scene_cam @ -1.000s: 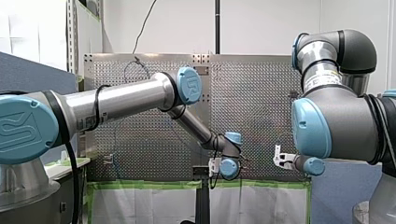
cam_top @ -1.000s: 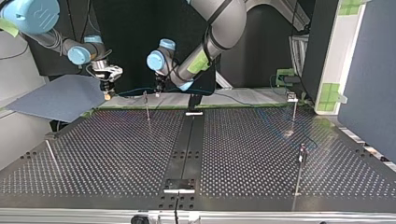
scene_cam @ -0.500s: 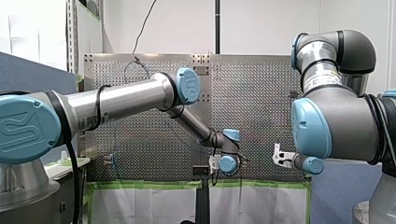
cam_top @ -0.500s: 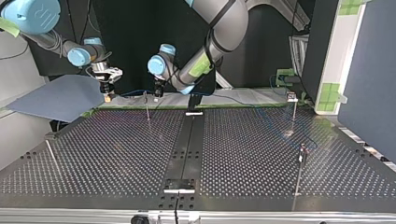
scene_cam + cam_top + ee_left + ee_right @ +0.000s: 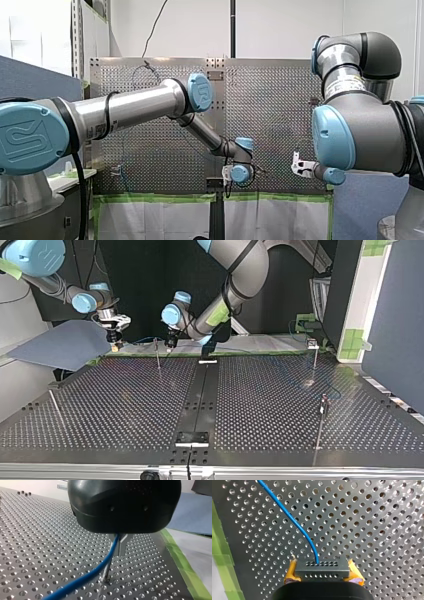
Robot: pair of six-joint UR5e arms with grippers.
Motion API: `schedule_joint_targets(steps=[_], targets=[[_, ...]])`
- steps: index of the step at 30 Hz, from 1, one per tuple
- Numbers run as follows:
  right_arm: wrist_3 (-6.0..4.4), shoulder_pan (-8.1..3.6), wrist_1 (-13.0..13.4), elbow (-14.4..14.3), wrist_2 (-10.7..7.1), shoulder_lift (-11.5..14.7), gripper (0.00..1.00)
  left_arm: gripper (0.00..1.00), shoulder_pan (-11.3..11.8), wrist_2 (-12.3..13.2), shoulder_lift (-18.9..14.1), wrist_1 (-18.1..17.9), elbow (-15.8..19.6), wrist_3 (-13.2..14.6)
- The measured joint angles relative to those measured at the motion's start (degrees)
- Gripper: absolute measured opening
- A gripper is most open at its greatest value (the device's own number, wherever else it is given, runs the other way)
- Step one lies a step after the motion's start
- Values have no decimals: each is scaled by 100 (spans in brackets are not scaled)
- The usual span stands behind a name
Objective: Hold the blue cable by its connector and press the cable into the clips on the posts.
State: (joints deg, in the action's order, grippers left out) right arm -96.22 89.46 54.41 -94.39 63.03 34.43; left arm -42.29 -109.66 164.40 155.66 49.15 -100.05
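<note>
The right gripper (image 5: 322, 572) pinches the connector (image 5: 322, 567); the blue cable (image 5: 287, 512) exits toward 11 o'clock. For the left gripper (image 5: 119, 540), jaw state cannot be told.

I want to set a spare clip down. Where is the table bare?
Bare: the table between the slim rod at the top view's left and the centre bracket. Crowded: the far edge, where my right gripper, my left gripper, the blue cable and a post cluster.

Two arms (image 5: 130, 107) (image 5: 360, 125), one blue cable (image 5: 294, 521), one connector (image 5: 322, 570), four slim posts (image 5: 158, 354) (image 5: 314, 354) (image 5: 320, 427) (image 5: 56, 409), one perforated table (image 5: 125, 405).
</note>
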Motion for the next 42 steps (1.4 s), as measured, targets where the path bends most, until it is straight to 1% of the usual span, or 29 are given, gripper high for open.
schedule_joint_targets(steps=[8,15,21,27,31,40,42], targets=[[-58,11,-5,106,0,0,0,0,18,73,-1,146,-21,-22],[-147,44,-26,242,0,-1,0,0,31,70,4,202,-160,-32],[-264,73,-34,306,-1,-1,0,0,33,-21,7,286,-392,-50],[-398,88,-21,334,0,-2,0,0,97,-71,32,347,-578,-81],[-502,105,6,385,-7,-2,0,0,123,-82,40,371,-597,-84],[-645,161,8,513,-18,-9,0,0,143,-92,43,398,-595,-85],[-659,167,11,522,-19,-15,0,0,145,-97,43,402,-589,-85]])
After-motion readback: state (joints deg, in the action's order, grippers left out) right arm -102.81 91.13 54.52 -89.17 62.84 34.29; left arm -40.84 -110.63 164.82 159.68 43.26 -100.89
